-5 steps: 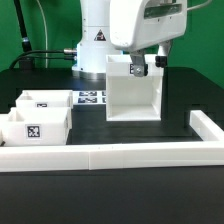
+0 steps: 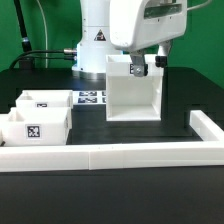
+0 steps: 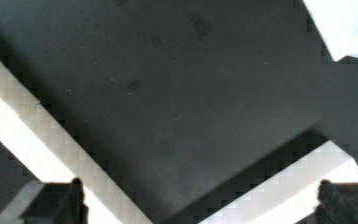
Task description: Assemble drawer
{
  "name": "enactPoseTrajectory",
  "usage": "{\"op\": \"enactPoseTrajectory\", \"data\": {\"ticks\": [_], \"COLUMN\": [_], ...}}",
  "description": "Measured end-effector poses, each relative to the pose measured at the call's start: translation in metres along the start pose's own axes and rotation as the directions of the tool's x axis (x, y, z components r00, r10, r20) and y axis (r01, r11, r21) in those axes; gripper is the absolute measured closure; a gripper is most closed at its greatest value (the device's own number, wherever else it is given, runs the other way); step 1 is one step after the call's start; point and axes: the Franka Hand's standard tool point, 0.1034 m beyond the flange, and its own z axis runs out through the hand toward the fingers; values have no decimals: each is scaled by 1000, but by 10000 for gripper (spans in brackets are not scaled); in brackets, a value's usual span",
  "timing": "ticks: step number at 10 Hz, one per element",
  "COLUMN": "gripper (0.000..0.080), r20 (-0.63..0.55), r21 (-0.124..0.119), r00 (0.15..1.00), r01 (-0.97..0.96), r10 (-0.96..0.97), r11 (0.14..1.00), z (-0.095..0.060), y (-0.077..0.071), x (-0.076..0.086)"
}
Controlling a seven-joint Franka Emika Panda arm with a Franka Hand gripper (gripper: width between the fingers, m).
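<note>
The tall white drawer housing (image 2: 135, 95) stands upright at the middle of the black table, its open side facing the camera. My gripper (image 2: 147, 65) hovers over the bare table in front of the housing with its fingers spread wide, so it is open and holds nothing. In the wrist view the gripper (image 3: 197, 203) looks down on dark surface crossed by the white border walls, with one dark fingertip (image 3: 51, 205) in each lower corner. Two small white trays with square tags sit at the exterior view's left, one behind (image 2: 42, 101) and one in front (image 2: 35, 126).
A long low white border wall (image 2: 110, 156) runs along the front and turns back at the exterior view's right (image 2: 205, 127). The marker board (image 2: 90, 98) lies flat between the trays and the housing. The robot's base (image 2: 95, 45) stands behind.
</note>
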Motion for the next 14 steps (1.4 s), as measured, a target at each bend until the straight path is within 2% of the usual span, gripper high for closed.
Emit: {"op": "enactPoseTrajectory", "data": {"ticks": [3, 5, 7, 8, 10, 13, 14], "gripper": [150, 150, 150, 150, 150, 150, 150], "r20": [-1, 13, 29, 37, 39, 34, 0], "r21": [1, 4, -9, -8, -4, -8, -25], "r00": [1000, 986, 946, 942, 945, 937, 890], "r01": [-7, -167, -323, -334, -324, -347, -455], "r10": [7, 167, 323, 334, 324, 348, 455], "r11": [1000, 986, 946, 942, 946, 938, 890], "z": [0, -7, -27, -32, -27, -27, -27], "y": [-1, -24, -52, -58, -55, -57, -69], "x": [-1, -17, -20, -20, -21, -22, -27]}}
